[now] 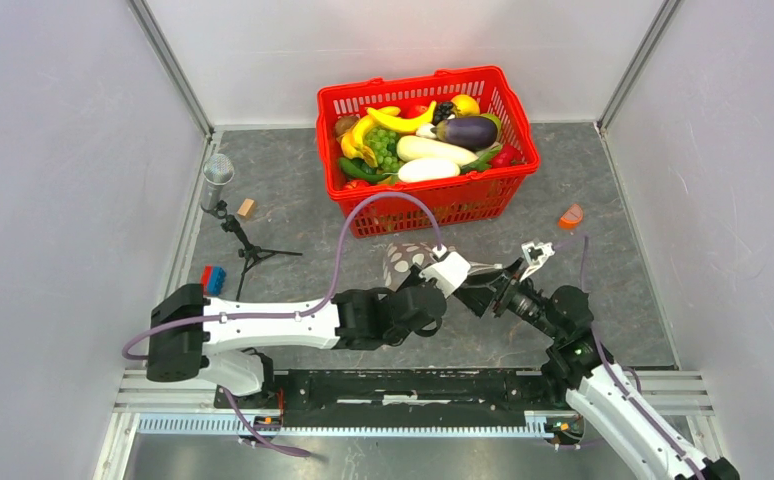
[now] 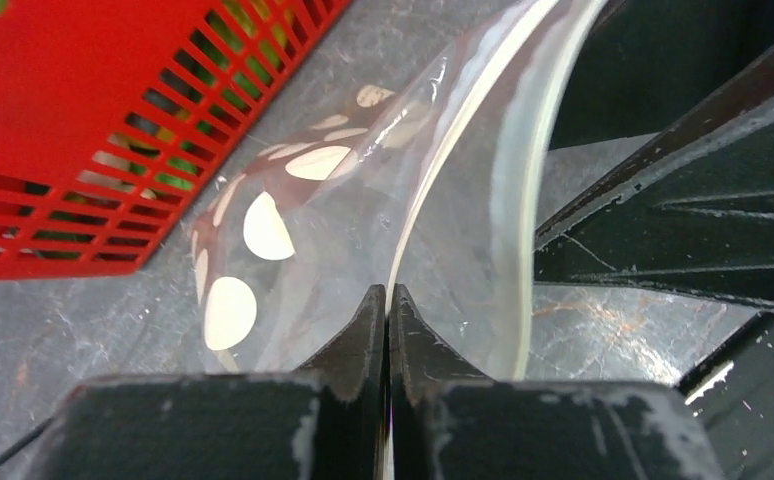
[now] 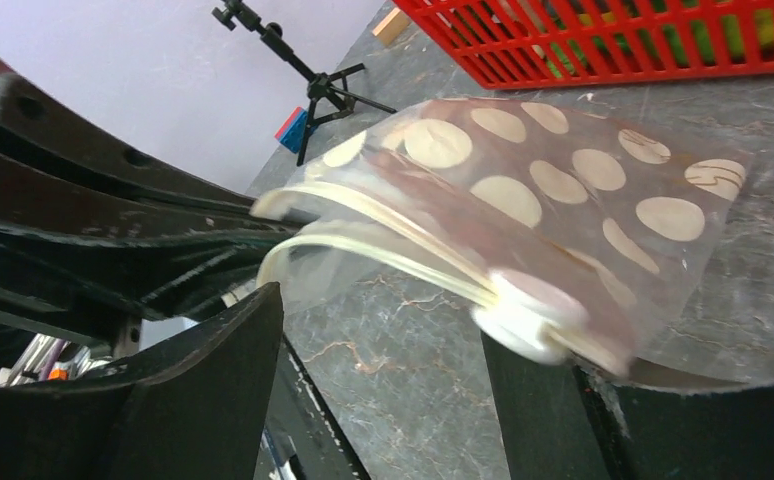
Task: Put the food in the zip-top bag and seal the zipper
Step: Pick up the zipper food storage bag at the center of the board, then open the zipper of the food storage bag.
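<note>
Three views, and each gives us something the others lack. From above, most of the food (image 1: pixel 425 150) sits heaped in the basket (image 1: pixel 433 208) at the back of the desk (image 1: pixel 303 205). Of the bag (image 1: pixel 403 262) we see only a dotted part and a bit of the zipper strips, because the left arm covers the rest.

The left wrist view shows the grip that the top view hides. The left hand (image 2: pixel 388 322) has its fingers pressed together, pinching the bag at its zipper (image 2: pixel 463 130), and the strip rises from between them.

The right wrist view, like the left, shows the mouth. The two zipper strips bow apart, with the mouth end lifted and the far end lying on the desk. The right hand (image 3: pixel 378 335) is spread wide, with the mouth just ahead of it. We cannot tell whether either finger touches the bag. A blurred white lump (image 3: pixel 523 322) sits at the near end of the zipper, and we cannot make out what it is.

The bag's far edge lies near the basket's front wall, with a strip of bare desk between them. Walls close the desk on three sides. A tripod (image 1: pixel 250 252) stands at the left. The widest bare stretch is at the right, where a wedge (image 1: pixel 570 214) lies.
</note>
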